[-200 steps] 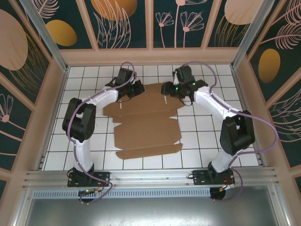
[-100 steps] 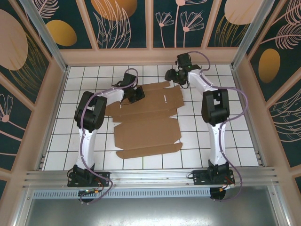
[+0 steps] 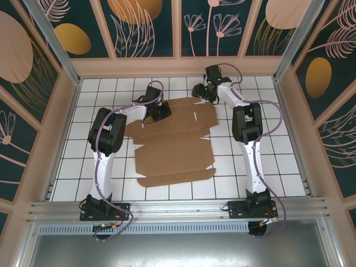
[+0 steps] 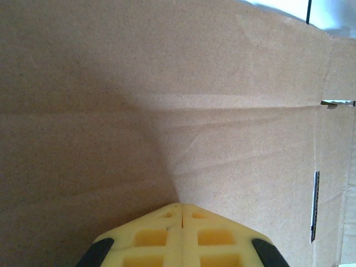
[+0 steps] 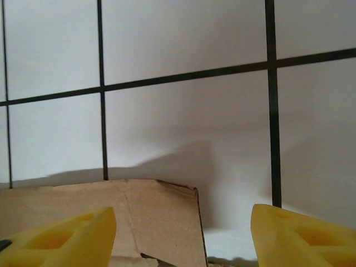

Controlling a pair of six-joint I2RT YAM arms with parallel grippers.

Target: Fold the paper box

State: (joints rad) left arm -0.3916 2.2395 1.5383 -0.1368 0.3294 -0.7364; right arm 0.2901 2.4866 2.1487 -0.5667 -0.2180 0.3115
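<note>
The paper box [image 3: 175, 142] lies unfolded and flat on the white gridded table, a brown cardboard sheet with flaps and crease lines. My left gripper [image 3: 161, 111] rests on its far left panel; in the left wrist view its yellow fingertips [image 4: 181, 204] are pressed together, tips against the cardboard [image 4: 167, 83], nothing between them. My right gripper [image 3: 199, 92] is at the sheet's far right corner. In the right wrist view it [image 5: 182, 210] stands open, a yellow finger [image 5: 67, 233] on each side of a flap corner [image 5: 150, 217] of the paper box, not touching it.
The table [image 3: 250, 161] is walled by a wooden frame [image 3: 178, 67] at the back and patterned panels on both sides. Both arms reach far back. White tiles [image 5: 183, 100] lie beyond the flap corner.
The right arm has stretched toward the back wall, carrying its gripper to the sheet's far corner, jaws a little wider. The left arm straightened, its gripper coming down onto the cardboard, still shut.
</note>
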